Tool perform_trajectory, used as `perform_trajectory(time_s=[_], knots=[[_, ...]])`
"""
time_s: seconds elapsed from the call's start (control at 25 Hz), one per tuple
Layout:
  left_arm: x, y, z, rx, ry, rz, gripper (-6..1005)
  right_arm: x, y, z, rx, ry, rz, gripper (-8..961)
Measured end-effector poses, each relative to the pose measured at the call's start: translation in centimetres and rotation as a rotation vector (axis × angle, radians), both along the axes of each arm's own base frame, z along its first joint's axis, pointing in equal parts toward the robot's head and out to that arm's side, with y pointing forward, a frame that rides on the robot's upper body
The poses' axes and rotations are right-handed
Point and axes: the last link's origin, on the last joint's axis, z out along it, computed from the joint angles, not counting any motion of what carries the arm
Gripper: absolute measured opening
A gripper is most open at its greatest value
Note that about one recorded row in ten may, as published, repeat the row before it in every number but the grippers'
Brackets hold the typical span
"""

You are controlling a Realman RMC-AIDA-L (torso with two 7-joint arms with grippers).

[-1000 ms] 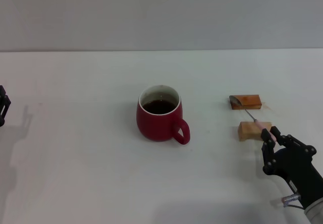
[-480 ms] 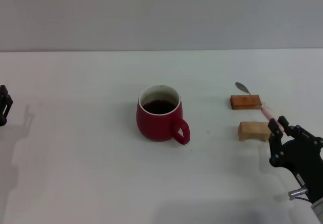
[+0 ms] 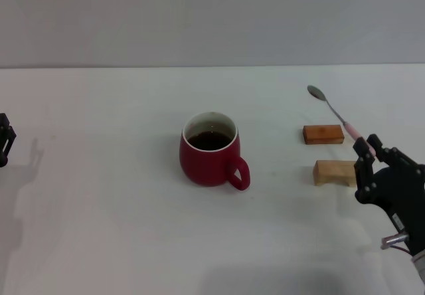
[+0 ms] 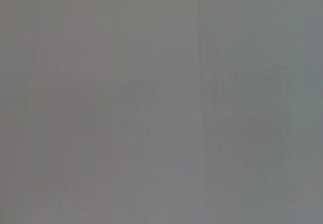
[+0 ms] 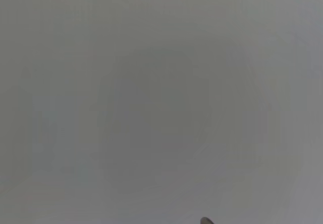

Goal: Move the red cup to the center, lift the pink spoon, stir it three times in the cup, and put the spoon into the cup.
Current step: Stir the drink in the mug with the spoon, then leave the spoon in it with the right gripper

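Standing near the middle of the white, smooth worktop [image 3: 99, 242], the red cup [image 3: 209, 151] is round and glossy, with a white inside, dark liquid and a loop handle turned toward the right front. The right gripper [image 3: 369, 154], black, has its fingers clenched on the pale pink handle of the pink spoon [image 3: 337, 113], which is in the air, tilted, its grey metal bowl highest. Two small wooden blocks [image 3: 323, 134] lie just beside it. The left gripper [image 3: 5, 139] is at the left edge; its fingers cannot be judged. A plain grey wall [image 3: 212, 16] is behind.
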Motion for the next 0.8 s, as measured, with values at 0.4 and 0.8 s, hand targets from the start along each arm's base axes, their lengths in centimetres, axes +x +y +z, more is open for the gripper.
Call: perform_trajectory(time_s=[0.4, 0.8], knots=[[-0.1, -0.1, 0.0, -0.004, 0.001, 0.005, 809, -3.3, 3.1, 1.3, -0.143, -0.001, -0.036, 133], [-0.2, -0.2, -0.1, -0.005, 0.002, 0.008, 809, -8.8, 4.6, 3.7, -0.254, -0.148, -0.088, 134]])
